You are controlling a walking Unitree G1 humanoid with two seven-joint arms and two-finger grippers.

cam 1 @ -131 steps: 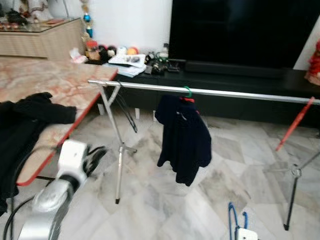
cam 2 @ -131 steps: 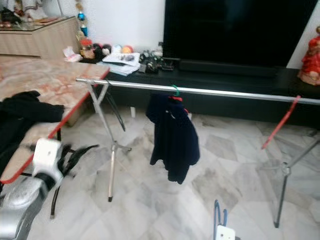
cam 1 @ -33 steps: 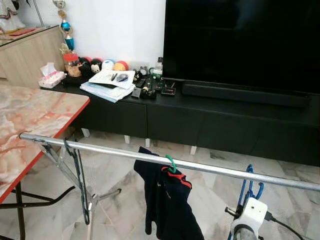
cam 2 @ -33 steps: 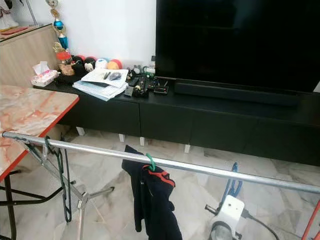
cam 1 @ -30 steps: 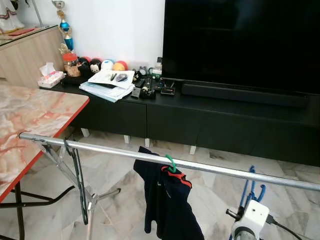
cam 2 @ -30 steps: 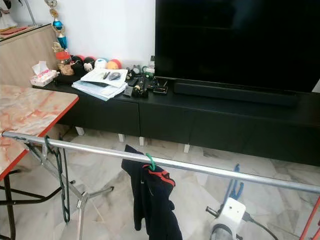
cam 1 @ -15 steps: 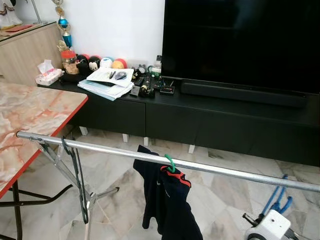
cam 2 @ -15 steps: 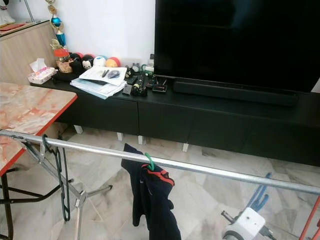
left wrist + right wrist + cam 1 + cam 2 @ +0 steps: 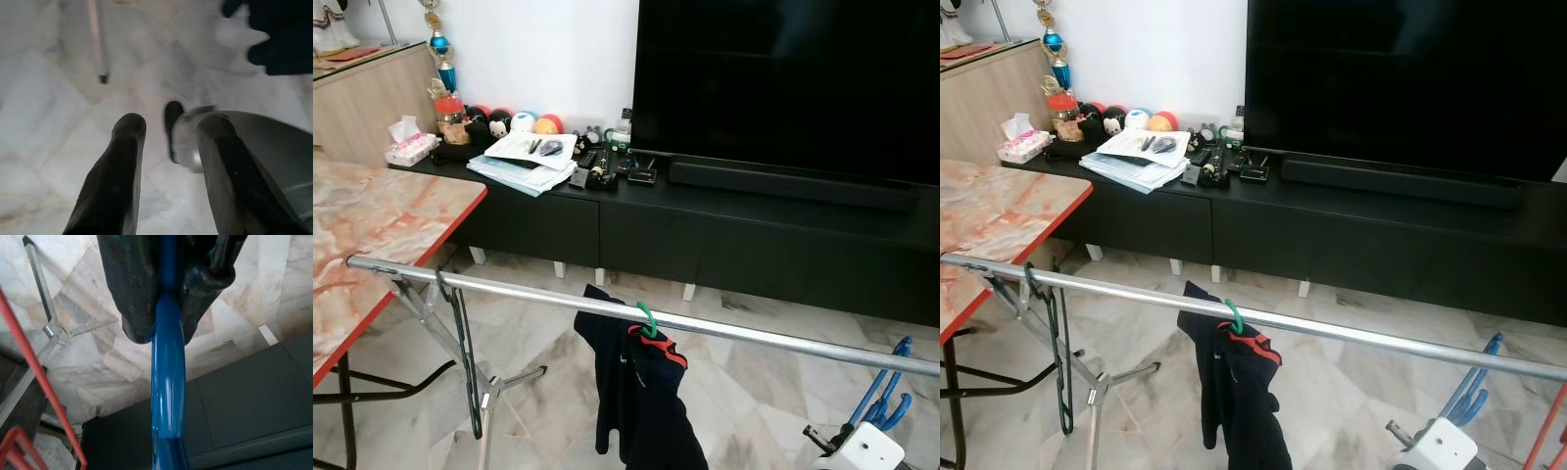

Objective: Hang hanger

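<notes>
Two black fingers of the right hand are clamped together on a blue hanger, whose plastic strip runs out between the fingertips toward the dark cabinet. In the head views that blue hanger sits low at the right, just below the long silver rail, with the white wrist block of the right arm directly under it; the hanger is not on the rail.

The rail runs across the room on folding metal legs. A dark navy garment with red trim hangs from it on a green hook near the middle, and an empty black hanger hangs near the rail's left end. A red hanger hangs near the rail's far right end.

The left hand points down at the marble floor, its fingers apart and holding nothing.

A marble worktop with a red edge stands at the left. Behind the rail, a low black TV cabinet carries a large dark television, papers and small ornaments.
</notes>
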